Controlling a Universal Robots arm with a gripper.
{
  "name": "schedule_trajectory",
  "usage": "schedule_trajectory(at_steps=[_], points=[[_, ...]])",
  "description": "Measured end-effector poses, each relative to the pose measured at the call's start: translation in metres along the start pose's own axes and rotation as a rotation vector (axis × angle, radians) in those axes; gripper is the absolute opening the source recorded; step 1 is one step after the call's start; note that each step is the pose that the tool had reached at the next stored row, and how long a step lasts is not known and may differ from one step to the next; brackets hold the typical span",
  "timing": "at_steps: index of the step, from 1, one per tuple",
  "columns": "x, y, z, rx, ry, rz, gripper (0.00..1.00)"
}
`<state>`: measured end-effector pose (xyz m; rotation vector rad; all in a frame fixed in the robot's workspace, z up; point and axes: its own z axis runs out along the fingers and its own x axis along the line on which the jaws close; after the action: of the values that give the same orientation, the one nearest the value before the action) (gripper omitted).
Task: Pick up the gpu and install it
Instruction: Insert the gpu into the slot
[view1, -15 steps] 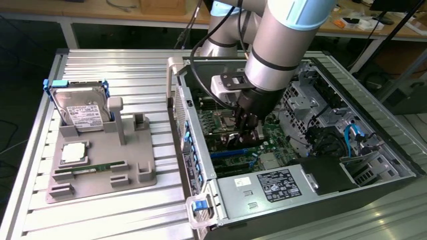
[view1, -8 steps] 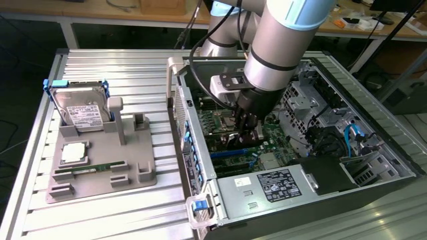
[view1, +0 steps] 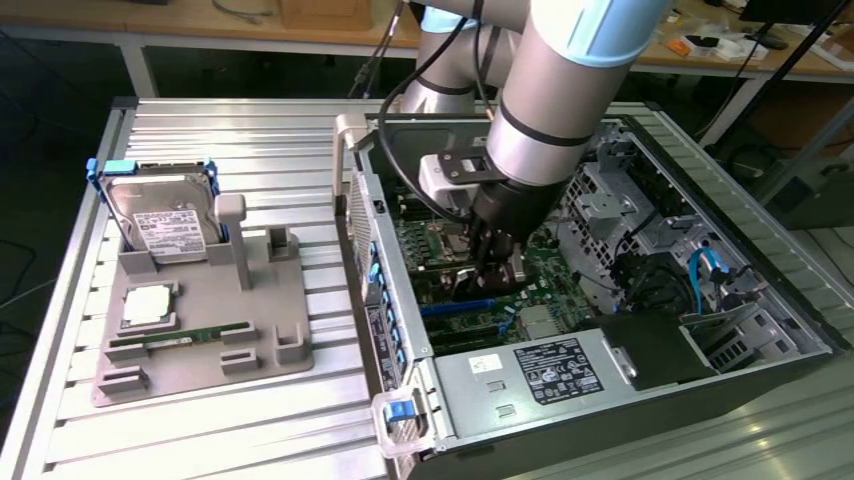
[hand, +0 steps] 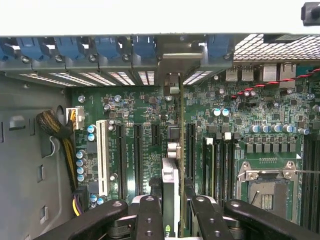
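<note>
Ridged metal surface (view1: 227, 130) is seen carrying an open computer case (view1: 747, 250). Inside it, the gpu (hand: 171, 187) is gripped edge-on by the hand (hand: 174, 210), which is closed on its two faces. The card is held over the motherboard (hand: 135, 115), bracket end toward the rear slot covers (hand: 100, 50). A hard drive (view1: 160, 225) is propped on the grey holder (view1: 267, 370) beside the case.

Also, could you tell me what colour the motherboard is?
The motherboard is green, clearest in the wrist view.
</note>
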<state>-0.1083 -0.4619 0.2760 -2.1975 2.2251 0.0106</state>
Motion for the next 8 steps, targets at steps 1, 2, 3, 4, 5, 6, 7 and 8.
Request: schedule_trajectory(at_steps=[1, 2, 3, 4, 5, 6, 7, 8], points=[[0.0000, 0.0000, 0.0003, -0.0001, -0.0002, 0.000, 0.27], [0.0000, 0.0001, 0.0008, 0.0000, -0.0006, 0.000, 0.27], [0.0000, 0.0001, 0.0013, 0.0001, -0.0010, 0.000, 0.27], [0.0000, 0.0002, 0.0016, 0.0000, -0.0011, 0.000, 0.27], [0.0000, 0.0004, 0.0020, 0.0000, -0.0013, 0.000, 0.27], [0.0000, 0.0006, 0.0025, 0.0000, -0.0016, 0.000, 0.27], [0.0000, 0.0010, 0.0030, 0.0000, -0.0021, 0.000, 0.27], [0.0000, 0.0013, 0.0033, -0.0001, -0.0029, 0.000, 0.27]])
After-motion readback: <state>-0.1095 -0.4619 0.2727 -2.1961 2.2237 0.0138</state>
